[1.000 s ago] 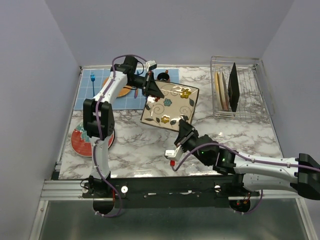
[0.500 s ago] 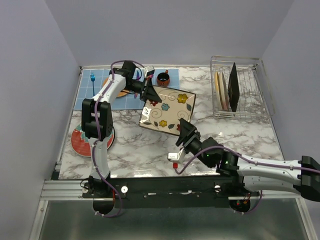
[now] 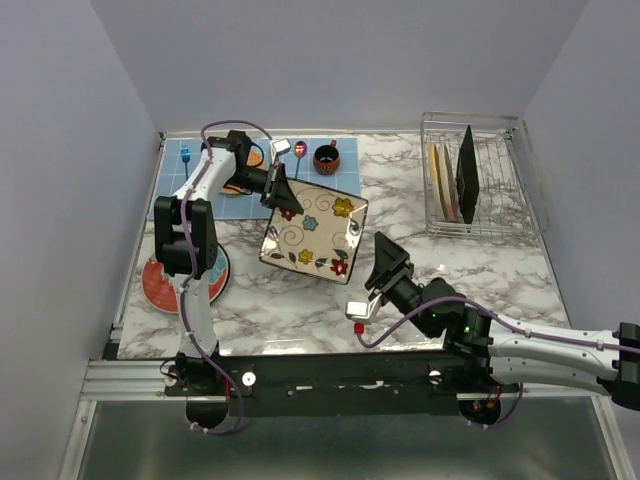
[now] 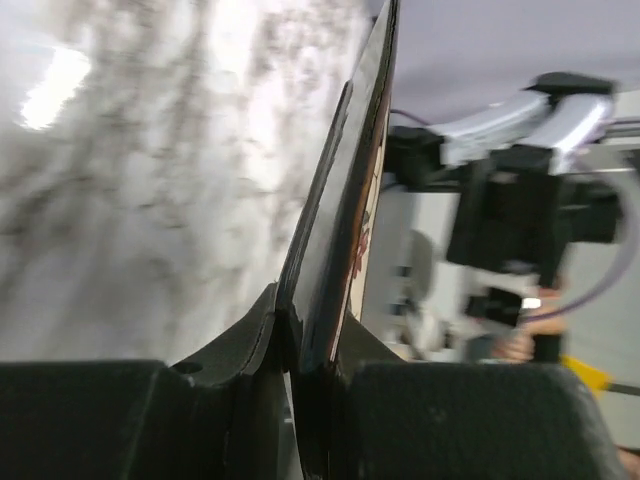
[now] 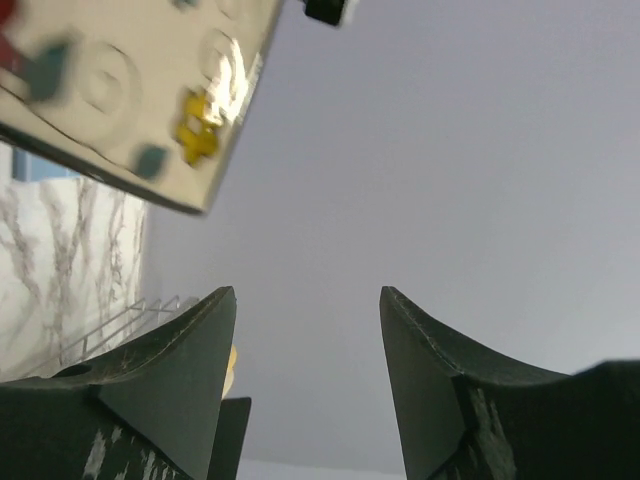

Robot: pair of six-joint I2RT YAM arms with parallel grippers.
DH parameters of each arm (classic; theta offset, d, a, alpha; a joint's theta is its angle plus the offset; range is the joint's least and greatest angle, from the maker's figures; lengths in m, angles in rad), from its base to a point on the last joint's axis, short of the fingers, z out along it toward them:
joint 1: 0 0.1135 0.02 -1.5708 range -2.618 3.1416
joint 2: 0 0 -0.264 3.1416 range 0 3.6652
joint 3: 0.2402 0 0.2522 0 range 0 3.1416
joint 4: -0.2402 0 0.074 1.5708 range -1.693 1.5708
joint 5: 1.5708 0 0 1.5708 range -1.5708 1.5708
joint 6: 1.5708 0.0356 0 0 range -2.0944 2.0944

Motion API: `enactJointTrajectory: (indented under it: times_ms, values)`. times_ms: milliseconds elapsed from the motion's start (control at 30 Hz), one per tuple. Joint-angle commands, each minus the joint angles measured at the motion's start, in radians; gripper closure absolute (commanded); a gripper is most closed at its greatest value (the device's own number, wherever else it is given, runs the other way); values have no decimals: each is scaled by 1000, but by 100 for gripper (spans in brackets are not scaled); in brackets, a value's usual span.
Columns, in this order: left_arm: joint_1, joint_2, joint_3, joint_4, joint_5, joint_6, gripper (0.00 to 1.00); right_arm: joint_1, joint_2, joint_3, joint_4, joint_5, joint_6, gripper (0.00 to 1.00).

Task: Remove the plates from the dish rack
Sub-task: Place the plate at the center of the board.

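My left gripper point(image 3: 280, 188) is shut on the far left edge of the square cream floral plate point(image 3: 313, 232) and holds it tilted above the marble table. In the left wrist view the plate point(image 4: 340, 220) shows edge-on, clamped between my jaws. My right gripper point(image 3: 388, 258) is open and empty, just right of the plate and apart from it; its wrist view shows the plate's corner point(image 5: 130, 90) at upper left. The wire dish rack point(image 3: 480, 180) at the back right holds a square dark plate point(image 3: 466, 172) and two pale round plates point(image 3: 440, 182), all upright. A red plate point(image 3: 165, 280) lies flat at the left.
A blue checked mat point(image 3: 200, 175) at the back left carries an orange woven disc point(image 3: 250, 160), a dark cup point(image 3: 326, 157), a blue utensil point(image 3: 186, 160) and a spoon point(image 3: 299, 158). Purple walls enclose the table on three sides.
My left gripper has carried the floral plate leftward and toward the near side. My right gripper has let go of the plate's near edge and drawn back to the right, open.
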Motion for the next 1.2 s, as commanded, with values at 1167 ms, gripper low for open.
enactJointTrajectory:
  times_ms: [1167]
  values:
    - [101, 93, -216, -284, 15, 520, 100, -1, -18, -35, 100, 14, -36, 37]
